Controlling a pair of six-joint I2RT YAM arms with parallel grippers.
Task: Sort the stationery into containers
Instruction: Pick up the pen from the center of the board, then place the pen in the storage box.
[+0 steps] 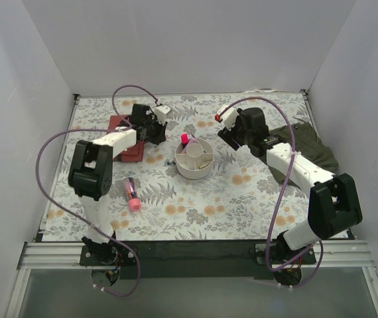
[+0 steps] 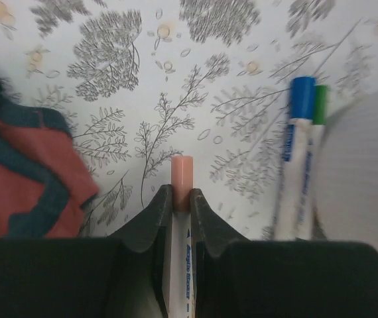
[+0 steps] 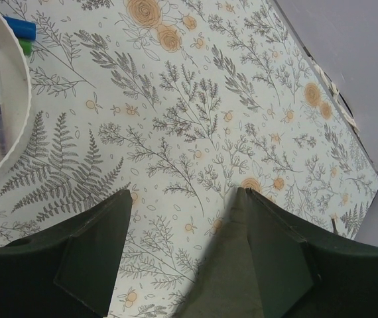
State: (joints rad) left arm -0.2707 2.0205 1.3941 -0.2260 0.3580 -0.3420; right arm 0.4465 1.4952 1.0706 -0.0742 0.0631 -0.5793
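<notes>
On floral tablecloth (image 1: pixel 242 199) | white organiser (image 1: pixel 194 173) mid-table | plain white walls (image 1: pixel 176 40) (three sides)

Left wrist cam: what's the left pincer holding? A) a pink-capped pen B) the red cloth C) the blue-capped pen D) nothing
A: in the left wrist view the left pincer is shut on the pink-capped pen, whose cap pokes out past the fingertips, while the blue-capped pen lies apart on the table to the side.
</notes>
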